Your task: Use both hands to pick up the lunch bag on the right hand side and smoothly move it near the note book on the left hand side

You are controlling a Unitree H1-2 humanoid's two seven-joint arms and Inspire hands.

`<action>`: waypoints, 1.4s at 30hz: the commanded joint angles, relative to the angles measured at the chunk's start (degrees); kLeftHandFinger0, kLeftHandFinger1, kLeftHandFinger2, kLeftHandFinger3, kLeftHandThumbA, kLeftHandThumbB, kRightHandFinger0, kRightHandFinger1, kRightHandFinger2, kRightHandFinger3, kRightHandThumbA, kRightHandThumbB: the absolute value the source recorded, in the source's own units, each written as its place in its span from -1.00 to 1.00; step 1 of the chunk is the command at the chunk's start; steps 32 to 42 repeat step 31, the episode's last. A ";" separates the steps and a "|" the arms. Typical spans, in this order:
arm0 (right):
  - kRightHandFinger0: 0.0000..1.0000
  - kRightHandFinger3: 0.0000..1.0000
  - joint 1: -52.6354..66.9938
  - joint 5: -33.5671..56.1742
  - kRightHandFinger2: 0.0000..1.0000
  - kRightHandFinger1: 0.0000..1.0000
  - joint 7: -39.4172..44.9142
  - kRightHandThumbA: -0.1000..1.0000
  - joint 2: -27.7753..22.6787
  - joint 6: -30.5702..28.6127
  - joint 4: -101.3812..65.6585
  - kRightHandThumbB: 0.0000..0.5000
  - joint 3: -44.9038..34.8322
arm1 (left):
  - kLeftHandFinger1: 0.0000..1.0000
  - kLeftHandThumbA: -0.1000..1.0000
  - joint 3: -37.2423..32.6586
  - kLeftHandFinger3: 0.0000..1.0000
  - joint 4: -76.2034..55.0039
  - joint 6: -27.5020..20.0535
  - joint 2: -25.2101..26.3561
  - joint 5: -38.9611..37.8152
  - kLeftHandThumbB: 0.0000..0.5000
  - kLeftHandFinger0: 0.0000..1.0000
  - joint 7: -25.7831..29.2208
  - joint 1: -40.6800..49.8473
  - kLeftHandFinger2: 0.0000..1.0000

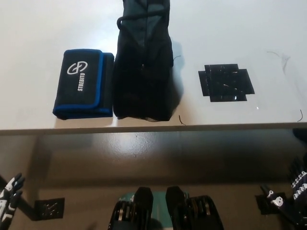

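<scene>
I see the black lunch bag (143, 62) standing on the table (230, 28), touching the right edge of the blue-trimmed note book (82, 89), long axis running away from me, while my white left hand (8, 199) and black right hand (293, 191), both empty with fingers spread, hang below the table's near edge, about equally far from the bag.

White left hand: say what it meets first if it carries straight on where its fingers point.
The left hand points up and slightly right. It probably meets the table's front edge first, though depth is unclear.

White "STREBITO" lettering with round logo, on blue-edged black notebook case (82, 90)
</scene>
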 commanded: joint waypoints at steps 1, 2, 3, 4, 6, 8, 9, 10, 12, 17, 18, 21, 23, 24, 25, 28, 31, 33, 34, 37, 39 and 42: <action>1.00 1.00 -2.79 3.68 1.00 1.00 4.79 1.00 0.49 -4.76 1.68 -0.06 -2.13 | 1.00 1.00 1.41 1.00 0.47 -4.41 0.15 -2.99 -0.02 1.00 1.17 -1.08 1.00; 1.00 1.00 -2.92 3.65 1.00 1.00 4.92 1.00 0.54 -4.76 1.78 -0.06 -2.28 | 1.00 1.00 1.44 1.00 0.52 -4.41 0.11 -3.04 -0.02 1.00 1.14 -1.20 1.00; 1.00 1.00 -2.88 3.48 1.00 1.00 5.23 1.00 0.71 -4.76 1.84 -0.06 -2.59 | 1.00 1.00 1.46 1.00 0.57 -4.41 0.10 -3.06 -0.04 1.00 1.07 -1.31 1.00; 1.00 1.00 -2.87 3.14 1.00 1.00 5.25 1.00 0.83 -4.76 1.89 -0.06 -2.78 | 1.00 1.00 1.49 1.00 0.64 -4.41 0.11 -3.11 -0.08 1.00 0.99 -1.39 1.00; 1.00 1.00 -2.96 2.50 1.00 1.00 5.42 1.00 1.14 -4.76 2.13 -0.04 -3.23 | 1.00 1.00 1.59 1.00 0.56 -4.41 -0.03 -3.28 -0.12 1.00 0.87 -1.43 1.00; 1.00 1.00 -3.06 2.05 1.00 1.00 5.46 1.00 1.34 -4.76 2.44 -0.03 -3.50 | 1.00 1.00 1.75 1.00 0.66 -4.41 -0.18 -4.05 -0.16 1.00 0.40 -1.38 1.00; 1.00 1.00 -2.99 1.74 1.00 1.00 5.27 1.00 1.43 -4.76 2.39 -0.06 -3.49 | 1.00 1.00 1.84 1.00 0.79 -4.41 -0.21 -4.34 -0.17 1.00 0.24 -1.36 1.00; 1.00 1.00 -2.96 1.73 1.00 1.00 5.32 1.00 1.51 -4.76 2.34 -0.06 -3.55 | 1.00 1.00 1.88 1.00 0.86 -4.41 -0.21 -4.50 -0.18 1.00 0.13 -1.37 1.00; 1.00 1.00 -2.95 1.66 1.00 1.00 5.53 1.00 1.57 -4.76 2.38 -0.08 -3.72 | 1.00 1.00 1.90 1.00 0.92 -4.41 -0.20 -4.65 -0.19 1.00 -0.03 -1.43 1.00; 1.00 1.00 -3.55 1.87 1.00 1.00 5.68 1.00 1.79 -4.76 2.24 -0.11 -4.06 | 1.00 1.00 2.14 1.00 1.13 -4.41 -0.14 -5.09 -0.16 1.00 -0.22 -2.09 1.00; 1.00 1.00 -3.55 1.77 1.00 1.00 5.67 1.00 1.81 -4.76 2.17 -0.12 -4.05 | 1.00 1.00 2.19 1.00 1.14 -4.41 -0.14 -4.83 -0.18 1.00 -0.04 -2.13 1.00; 1.00 1.00 -3.44 2.00 1.00 1.00 6.16 1.00 1.69 -4.76 1.93 -0.18 -4.08 | 1.00 1.00 2.15 1.00 1.07 -4.41 -0.15 -4.04 -0.22 1.00 0.41 -2.11 1.00; 1.00 1.00 -3.69 2.65 1.00 1.00 6.72 1.00 1.80 -4.76 2.09 -0.23 -4.39 | 1.00 1.00 2.17 1.00 1.04 -4.41 -0.19 -3.69 -0.27 1.00 0.70 -2.24 1.00; 1.00 1.00 -3.84 2.82 1.00 1.00 6.91 1.00 1.81 -4.76 2.25 -0.21 -4.54 | 1.00 1.00 2.18 1.00 1.07 -4.41 -0.21 -3.60 -0.28 1.00 0.79 -2.33 1.00; 1.00 1.00 -3.87 2.86 1.00 1.00 6.99 1.00 1.84 -4.76 2.28 -0.21 -4.61 | 1.00 1.00 2.18 1.00 1.08 -4.41 -0.21 -3.57 -0.28 1.00 0.81 -2.35 1.00; 1.00 1.00 -4.46 3.06 1.00 1.00 7.13 1.00 2.04 -4.76 2.50 -0.18 -4.92 | 1.00 1.00 2.17 1.00 1.32 -4.41 -0.15 -3.57 -0.26 1.00 0.78 -2.63 1.00; 1.00 1.00 -4.39 2.82 1.00 1.00 7.18 1.00 2.12 -4.76 2.23 -0.17 -4.94 | 1.00 1.00 2.10 1.00 1.12 -4.41 -0.07 -2.78 -0.29 1.00 1.26 -2.44 1.00; 1.00 1.00 -4.39 2.82 1.00 1.00 7.18 1.00 2.12 -4.76 2.23 -0.17 -4.94 | 1.00 1.00 2.10 1.00 1.12 -4.41 -0.07 -2.78 -0.29 1.00 1.26 -2.44 1.00; 1.00 1.00 -4.39 2.82 1.00 1.00 7.18 1.00 2.12 -4.76 2.23 -0.17 -4.94 | 1.00 1.00 2.10 1.00 1.12 -4.41 -0.07 -2.78 -0.29 1.00 1.26 -2.44 1.00; 1.00 1.00 -4.39 2.82 1.00 1.00 7.18 1.00 2.12 -4.76 2.23 -0.17 -4.94 | 1.00 1.00 2.10 1.00 1.12 -4.41 -0.07 -2.78 -0.29 1.00 1.26 -2.44 1.00; 1.00 1.00 -4.39 2.82 1.00 1.00 7.18 1.00 2.12 -4.76 2.23 -0.17 -4.94 | 1.00 1.00 2.10 1.00 1.12 -4.41 -0.07 -2.78 -0.29 1.00 1.26 -2.44 1.00; 1.00 1.00 -4.39 2.82 1.00 1.00 7.18 1.00 2.12 -4.76 2.23 -0.17 -4.94 | 1.00 1.00 2.10 1.00 1.12 -4.41 -0.07 -2.78 -0.29 1.00 1.26 -2.44 1.00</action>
